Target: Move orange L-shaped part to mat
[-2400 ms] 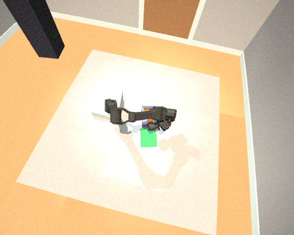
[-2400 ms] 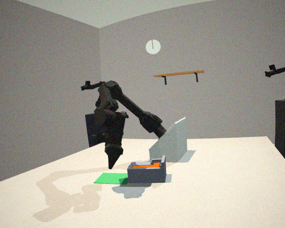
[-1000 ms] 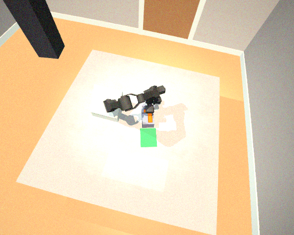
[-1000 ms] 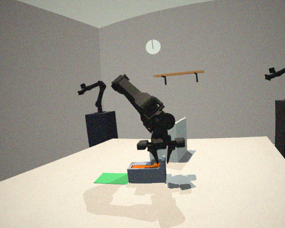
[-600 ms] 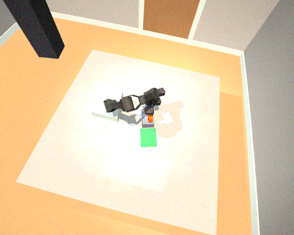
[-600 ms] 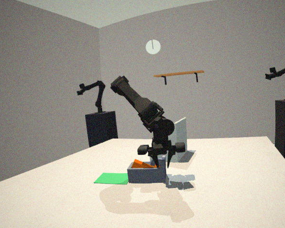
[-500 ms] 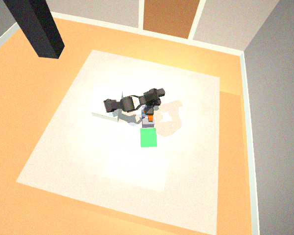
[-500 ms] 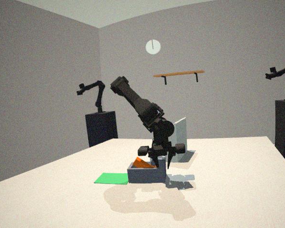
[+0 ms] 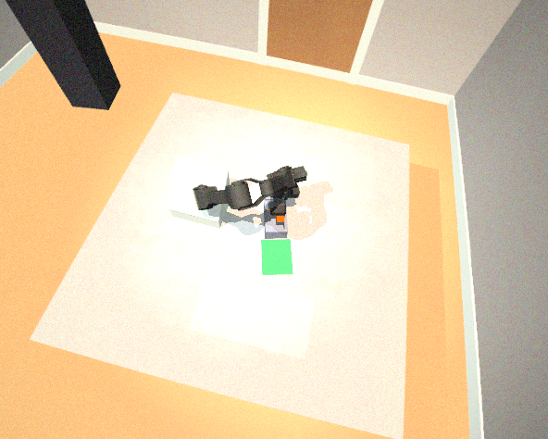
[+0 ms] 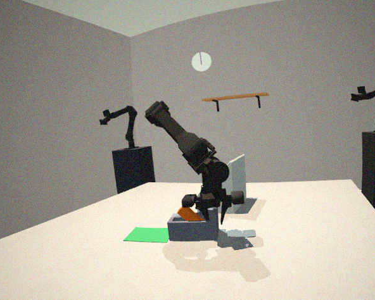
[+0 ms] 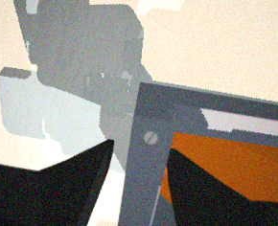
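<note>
The orange part (image 9: 280,219) (image 10: 189,214) (image 11: 228,163) is tipped in the grey tray (image 9: 276,233) (image 10: 190,230) (image 11: 147,115). Its end towards the green mat (image 9: 277,257) (image 10: 149,234) is raised well above the rim; its L-shaped end is down in the pocket. My gripper (image 10: 215,221) (image 11: 140,150) is partly open and holds nothing. One finger reaches down onto the L-shaped end, the other is outside the tray's end wall. The arm partly hides the part in the top view, and the exact contact is hidden.
A pale upright panel (image 9: 196,218) (image 10: 239,183) stands behind the arm in the exterior view. The tray's raised end wall is between my two fingers. The green mat lies beside the tray's opposite end. Two other arms stand on dark pedestals (image 10: 134,169) beyond the table.
</note>
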Available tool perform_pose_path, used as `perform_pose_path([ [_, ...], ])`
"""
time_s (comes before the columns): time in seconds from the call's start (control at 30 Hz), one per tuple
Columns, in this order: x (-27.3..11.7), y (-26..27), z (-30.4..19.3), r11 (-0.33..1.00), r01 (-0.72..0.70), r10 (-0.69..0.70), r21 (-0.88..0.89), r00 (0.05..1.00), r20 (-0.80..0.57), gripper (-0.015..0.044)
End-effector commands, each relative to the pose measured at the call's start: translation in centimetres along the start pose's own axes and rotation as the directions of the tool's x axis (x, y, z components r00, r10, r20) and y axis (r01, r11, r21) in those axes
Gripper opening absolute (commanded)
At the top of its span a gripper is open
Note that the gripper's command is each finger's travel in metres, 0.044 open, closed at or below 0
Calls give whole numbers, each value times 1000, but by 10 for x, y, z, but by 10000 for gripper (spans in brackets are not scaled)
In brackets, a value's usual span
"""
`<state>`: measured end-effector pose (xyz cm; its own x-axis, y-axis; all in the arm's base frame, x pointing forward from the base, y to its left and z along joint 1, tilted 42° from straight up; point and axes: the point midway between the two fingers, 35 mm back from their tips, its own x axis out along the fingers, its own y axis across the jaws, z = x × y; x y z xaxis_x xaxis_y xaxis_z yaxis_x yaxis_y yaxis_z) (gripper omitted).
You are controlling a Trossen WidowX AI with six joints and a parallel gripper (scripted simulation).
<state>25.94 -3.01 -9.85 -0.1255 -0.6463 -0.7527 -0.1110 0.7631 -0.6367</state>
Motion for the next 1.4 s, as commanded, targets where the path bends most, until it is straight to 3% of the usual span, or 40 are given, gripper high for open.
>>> perform_pose_path([
  [0.0, 0, 0, 0, 1000, 0, 0, 0, 1000, 0, 180],
  [0.5, -15, 10, 0, 1000, 6, -6, -2, 1000, -2, 180],
  [0.8, -109, 0, 0, 1000, 2, -2, -2, 1000, -2, 180],
  [1.37, -106, 1, 3, 1000, 2, -2, -5, 1000, 14, 180],
])
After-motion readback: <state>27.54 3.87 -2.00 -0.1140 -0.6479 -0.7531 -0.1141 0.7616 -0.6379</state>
